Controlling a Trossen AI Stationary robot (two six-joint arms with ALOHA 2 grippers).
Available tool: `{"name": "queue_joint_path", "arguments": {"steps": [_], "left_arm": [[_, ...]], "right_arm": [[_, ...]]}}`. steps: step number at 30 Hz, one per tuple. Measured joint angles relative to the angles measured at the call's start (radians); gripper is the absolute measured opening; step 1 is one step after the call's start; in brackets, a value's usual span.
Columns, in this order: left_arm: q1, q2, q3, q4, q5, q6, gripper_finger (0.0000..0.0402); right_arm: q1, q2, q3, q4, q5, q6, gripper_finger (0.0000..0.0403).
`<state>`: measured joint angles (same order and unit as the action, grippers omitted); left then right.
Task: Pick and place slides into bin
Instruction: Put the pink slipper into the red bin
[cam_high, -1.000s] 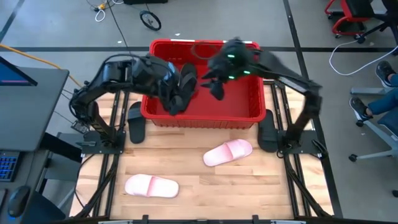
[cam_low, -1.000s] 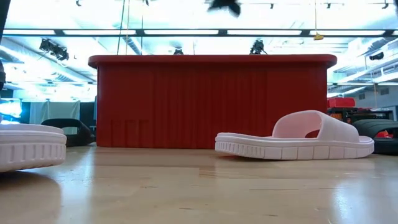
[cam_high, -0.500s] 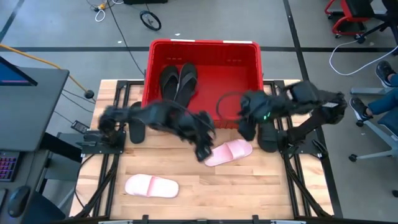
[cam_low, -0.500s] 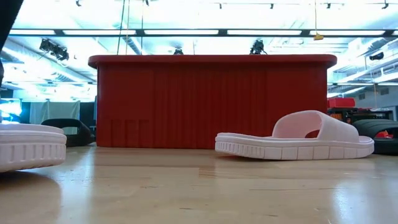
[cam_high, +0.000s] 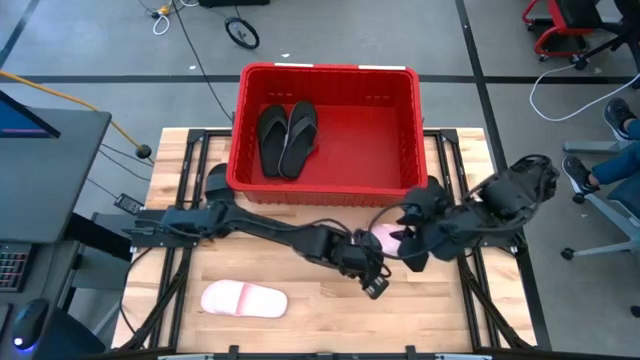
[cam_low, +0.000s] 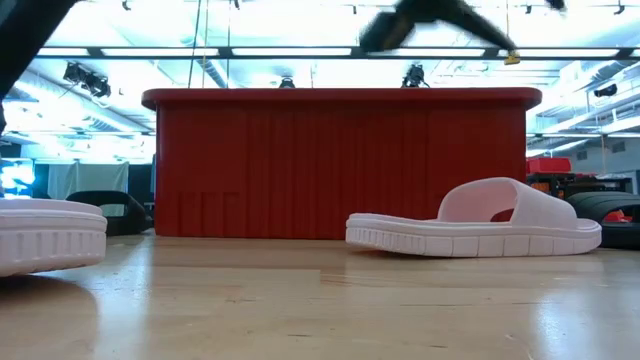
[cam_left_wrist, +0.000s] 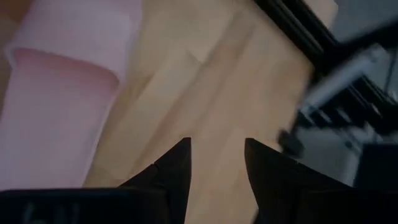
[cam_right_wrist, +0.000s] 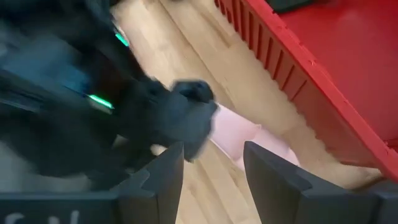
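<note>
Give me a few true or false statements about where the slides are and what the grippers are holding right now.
1. Two black slides lie inside the red bin. True.
2. A pale pink slide lies alone on the table's left front. True.
3. The left gripper grips a pink slide. False: its fingers are open and empty above the wood.
4. The right gripper is open. True.
5. The bin holds a pink slide. False: only black ones.

Pale wooden plank tabletop (cam_high: 300, 330) on a black metal frame (cam_high: 160, 235). Grey concrete floor (cam_high: 100, 50) around it. Small black spoked wheel (cam_high: 242, 32) lies beyond; red-based office chair (cam_high: 565, 25) at far corner.
</note>
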<state>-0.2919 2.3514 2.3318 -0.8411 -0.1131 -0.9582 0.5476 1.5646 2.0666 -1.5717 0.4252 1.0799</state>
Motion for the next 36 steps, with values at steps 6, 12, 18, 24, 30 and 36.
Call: {"name": "queue_joint_path", "arguments": {"steps": [6, 12, 18, 24, 30, 36], "left_arm": [[0.022, 0.109, 0.000, 0.079, -0.073, -0.084, 0.0144], [0.067, 0.173, 0.000, 0.139, -0.095, -0.099, 0.0150], [0.093, 0.182, 0.002, 0.135, -0.059, -0.077, 0.0146], [0.081, 0.179, 0.002, 0.100, -0.002, -0.070, 0.0132], [0.069, 0.177, 0.001, 0.057, -0.031, -0.067, 0.0126], [0.094, 0.177, 0.001, 0.039, -0.088, -0.066, 0.0136]], "right_arm": [[0.045, 0.000, 0.000, 0.001, 0.012, 0.044, 0.0173], [0.046, -0.001, 0.000, 0.002, 0.027, 0.041, 0.0173], [0.044, -0.001, 0.000, 0.001, 0.029, 0.018, 0.0173], [0.044, -0.001, 0.000, 0.001, 0.029, -0.002, 0.0173], [0.044, -0.001, 0.000, 0.001, 0.028, -0.030, 0.0173], [0.044, -0.001, 0.000, 0.001, 0.028, -0.032, 0.0173]]}}
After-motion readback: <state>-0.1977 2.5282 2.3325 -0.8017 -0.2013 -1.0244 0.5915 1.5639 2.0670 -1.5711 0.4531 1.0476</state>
